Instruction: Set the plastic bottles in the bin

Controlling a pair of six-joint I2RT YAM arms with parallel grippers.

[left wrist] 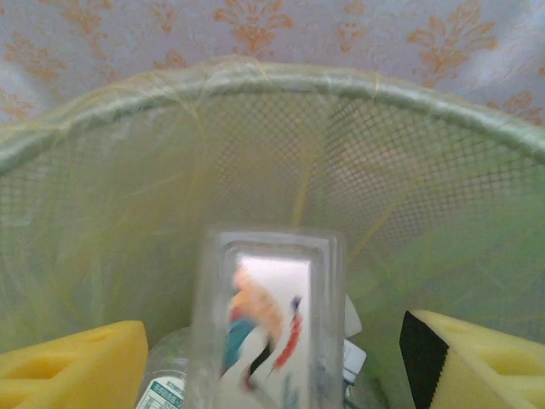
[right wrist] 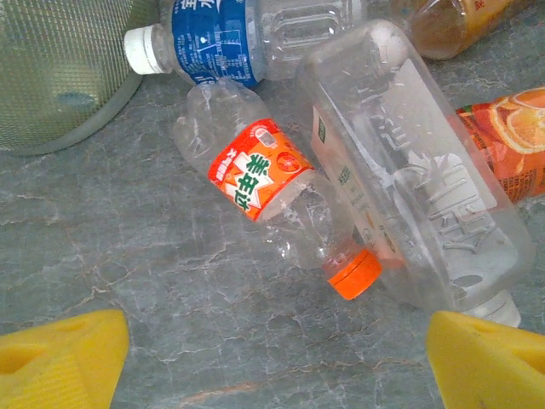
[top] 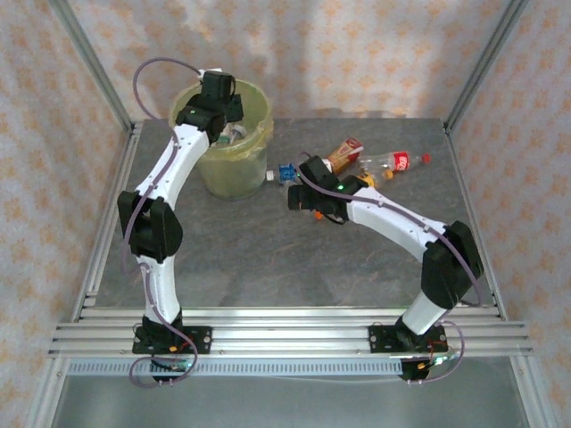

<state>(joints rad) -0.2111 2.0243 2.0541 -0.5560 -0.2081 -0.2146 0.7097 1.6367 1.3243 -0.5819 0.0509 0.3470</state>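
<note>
Grey marbled table (top: 268,259), yellow-green lined round bin (top: 234,178) at 11 o'clock. Left gripper (left wrist: 272,341) spread above it, clear plastic bottle (left wrist: 268,281) loose between. Right gripper (right wrist: 277,341) spread above orange-capped clear bottle (right wrist: 260,183).

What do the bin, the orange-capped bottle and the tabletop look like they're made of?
Bin: fine mesh, metal or plastic unclear, by its grid; lined with thin translucent yellow-green film. Orange-capped bottle: thin clear glossy plastic, creased and see-through. Tabletop: matte grey stone look, pale veining; possibly laminate.
</note>
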